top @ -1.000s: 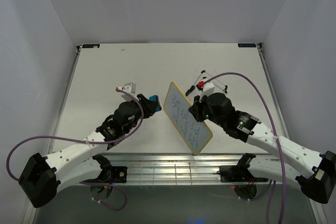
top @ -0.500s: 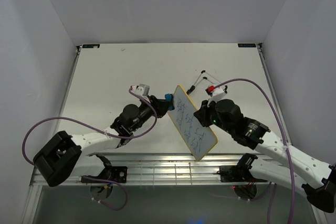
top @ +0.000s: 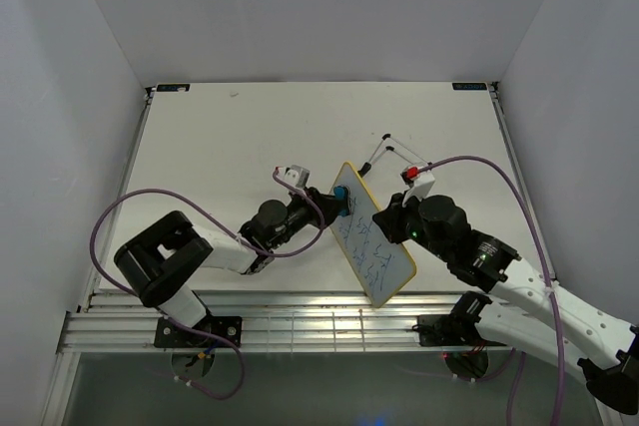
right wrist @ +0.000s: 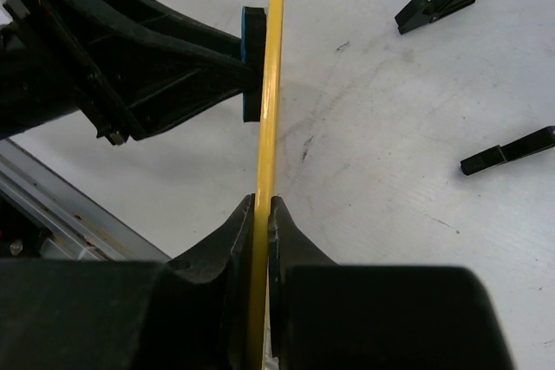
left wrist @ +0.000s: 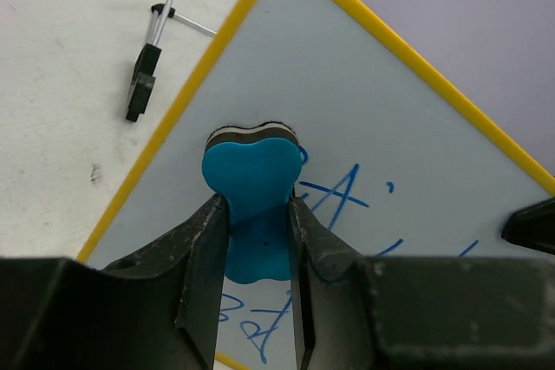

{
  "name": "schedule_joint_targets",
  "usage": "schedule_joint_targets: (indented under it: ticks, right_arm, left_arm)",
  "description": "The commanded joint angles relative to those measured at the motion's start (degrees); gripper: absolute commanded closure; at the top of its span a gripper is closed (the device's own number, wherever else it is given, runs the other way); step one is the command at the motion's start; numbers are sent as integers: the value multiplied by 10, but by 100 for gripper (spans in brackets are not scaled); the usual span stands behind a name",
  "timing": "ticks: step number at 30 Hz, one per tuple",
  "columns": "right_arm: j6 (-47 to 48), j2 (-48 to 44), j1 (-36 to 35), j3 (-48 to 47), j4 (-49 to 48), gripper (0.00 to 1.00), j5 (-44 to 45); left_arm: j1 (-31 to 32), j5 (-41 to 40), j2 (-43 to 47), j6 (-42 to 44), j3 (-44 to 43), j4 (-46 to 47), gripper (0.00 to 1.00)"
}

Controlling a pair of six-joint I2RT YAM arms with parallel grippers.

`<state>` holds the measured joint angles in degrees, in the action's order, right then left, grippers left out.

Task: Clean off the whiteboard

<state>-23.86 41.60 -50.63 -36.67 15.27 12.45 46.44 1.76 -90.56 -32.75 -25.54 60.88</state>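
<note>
The whiteboard (top: pixel 377 251), white with a yellow frame and blue scribbles, is held up on edge above the table. My right gripper (top: pixel 391 218) is shut on its frame; in the right wrist view the jaws (right wrist: pixel 262 205) pinch the yellow edge (right wrist: pixel 272 84). My left gripper (top: pixel 337 205) is shut on a blue eraser (left wrist: pixel 253 181). The eraser's felt face presses against the whiteboard (left wrist: pixel 416 153) near its upper corner, just above the blue marks. From the right wrist view the eraser (right wrist: pixel 251 62) touches the board's left side.
The board's wire stand with black feet (top: pixel 384 152) lies on the table behind the board, also seen as a foot (left wrist: pixel 143 84) and two feet (right wrist: pixel 434 2) in the wrist views. Metal rails (top: pixel 300 321) run along the near table edge.
My left arm has reached right and brought the eraser from beside the board onto its upper corner. The right gripper has shifted the board slightly right.
</note>
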Motion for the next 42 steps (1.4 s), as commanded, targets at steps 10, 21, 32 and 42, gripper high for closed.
schedule_joint_targets:
  ticks: [10, 21, 32, 42]
  right_arm:
    - [7, 28, -5, -31, -93, 92, -50]
    - [-22, 6, -5, -10, -84, 92, -112]
    - [-38, -2, -5, -15, -75, 92, -150]
    - [-54, 3, -5, -24, -75, 92, -155]
  left_arm:
    - [127, -49, 7, 29, -41, 43, 100]
    - [66, -60, -9, 31, -29, 33, 100]
    - [-12, -26, -94, 26, -19, 72, 100]
    - [-9, 10, -147, -11, 0, 167, 100]
